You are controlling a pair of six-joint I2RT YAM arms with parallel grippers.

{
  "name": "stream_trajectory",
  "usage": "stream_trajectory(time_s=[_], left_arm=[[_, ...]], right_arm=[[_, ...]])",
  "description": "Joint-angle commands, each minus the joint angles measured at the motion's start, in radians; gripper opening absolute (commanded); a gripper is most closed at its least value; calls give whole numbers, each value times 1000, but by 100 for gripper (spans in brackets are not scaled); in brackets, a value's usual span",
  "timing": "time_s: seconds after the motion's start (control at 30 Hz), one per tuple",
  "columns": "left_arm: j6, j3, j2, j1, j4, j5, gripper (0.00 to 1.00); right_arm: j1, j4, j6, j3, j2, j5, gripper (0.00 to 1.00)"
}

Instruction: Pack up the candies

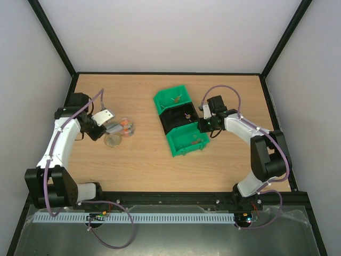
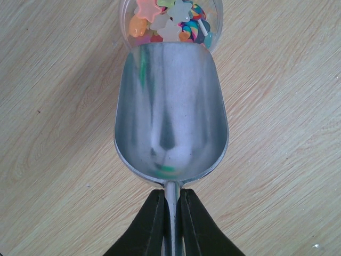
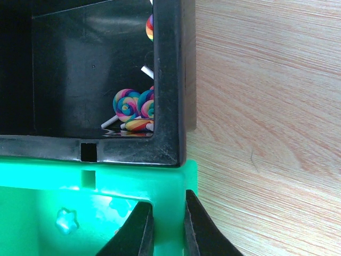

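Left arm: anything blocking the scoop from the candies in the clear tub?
Nothing visible. The left gripper has its jaws shut on the scoop, whose empty lip sits at the clear tub rim, with the candies right beyond it.

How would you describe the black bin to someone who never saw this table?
On the wooden table, find the row of three bins in the middle. The black bin sits between the far green bin and the near green bin. It alone is black, and swirl lollipops lie in it.
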Motion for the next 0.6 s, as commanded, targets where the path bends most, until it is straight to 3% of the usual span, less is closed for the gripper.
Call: stream_trajectory(time_s=[0.0, 0.23, 0.57], left_arm=[[21, 22, -9, -7, -31, -36, 2], [24, 50, -55, -8, 18, -2, 2], [-162, 177, 73, -4, 114, 141, 2]], right_arm=[[-3, 15, 10, 38, 1, -10, 1], [-23, 8, -57, 54, 9, -4, 1], [-186, -99, -389, 144, 78, -109, 5]])
